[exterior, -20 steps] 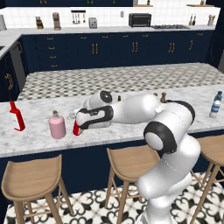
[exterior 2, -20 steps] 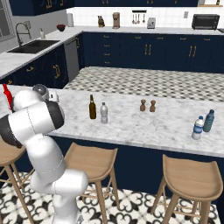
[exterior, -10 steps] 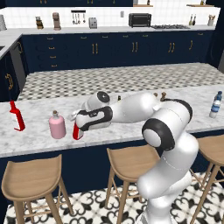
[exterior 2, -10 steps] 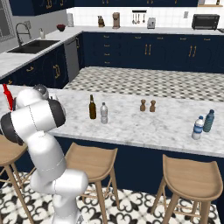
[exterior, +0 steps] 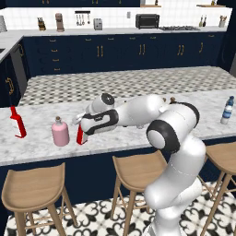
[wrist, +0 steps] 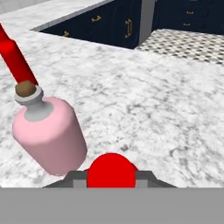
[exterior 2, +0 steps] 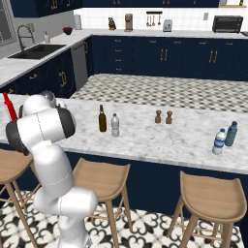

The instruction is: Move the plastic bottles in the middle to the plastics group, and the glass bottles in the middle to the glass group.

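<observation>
Navy cabinets line the back wall of the rendered kitchen, and a white marble bench (exterior: 41, 150) runs across the foreground with wooden stools (exterior: 34, 189) tucked under its near edge.

Gripper (exterior: 82, 131): reaches to the left end of the bench, jaws closed narrow on a red glass bottle (exterior: 81, 134). In the left base view the bottle hangs or stands just beside the pink flask (exterior: 60, 132); contact with the bench cannot be confirmed. In the hand view the red bottle (wrist: 110, 170) sits between the finger tips, with the flask (wrist: 49, 133) near it on the left.

Glass group: pink flask with brown stopper, upright. A second red bottle with a white label (exterior: 18, 123) stands further left, apart from the flask.

Middle of the bench, right base view: dark brown beer bottle (exterior 2: 102, 119) and small clear plastic bottle (exterior 2: 115, 126), upright, just beside each other. Two small brown shakers (exterior 2: 163, 117) stand to their right.

Plastics group: blue-labelled water bottle (exterior 2: 219, 142) at the right end of the bench, with a darker bottle (exterior 2: 231, 134) just beside it. Both upright.
</observation>
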### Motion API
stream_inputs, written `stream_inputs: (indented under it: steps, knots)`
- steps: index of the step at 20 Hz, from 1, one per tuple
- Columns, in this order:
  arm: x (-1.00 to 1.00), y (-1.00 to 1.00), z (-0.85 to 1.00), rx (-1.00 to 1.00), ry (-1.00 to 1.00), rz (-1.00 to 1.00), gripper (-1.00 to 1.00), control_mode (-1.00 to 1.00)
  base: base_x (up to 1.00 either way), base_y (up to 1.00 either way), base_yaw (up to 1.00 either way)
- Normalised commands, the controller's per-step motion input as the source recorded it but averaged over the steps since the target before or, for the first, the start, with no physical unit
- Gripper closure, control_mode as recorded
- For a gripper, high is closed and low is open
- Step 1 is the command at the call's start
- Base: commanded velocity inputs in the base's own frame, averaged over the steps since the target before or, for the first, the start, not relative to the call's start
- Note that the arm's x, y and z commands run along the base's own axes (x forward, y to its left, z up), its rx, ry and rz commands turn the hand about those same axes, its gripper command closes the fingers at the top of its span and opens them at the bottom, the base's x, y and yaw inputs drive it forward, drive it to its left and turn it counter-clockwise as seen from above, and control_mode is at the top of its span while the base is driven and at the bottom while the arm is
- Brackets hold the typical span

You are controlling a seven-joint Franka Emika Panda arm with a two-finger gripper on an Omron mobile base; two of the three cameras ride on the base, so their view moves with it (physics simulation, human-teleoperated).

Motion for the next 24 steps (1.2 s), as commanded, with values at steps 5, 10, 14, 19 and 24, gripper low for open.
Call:
stream_inputs:
  steps: [5,10,14,19,24]
  knots:
    - [0.16,0.00,0.00,0.00,0.00,0.00,-1.00,-1.00,0.00,0.00,0.00]
    - [0.00,0.00,0.00,0.00,0.00,0.00,-1.00,-1.00,0.00,0.00,0.00]
    - [0.00,0.00,0.10,0.00,0.00,0.00,-1.00,-1.00,0.00,0.00,0.00]
    - [0.00,-0.07,0.49,0.00,0.00,0.00,-1.00,-1.00,0.00,0.00,0.00]
    - [0.03,-0.19,0.86,0.00,0.03,0.00,-1.00,-1.00,0.00,0.00,0.00]
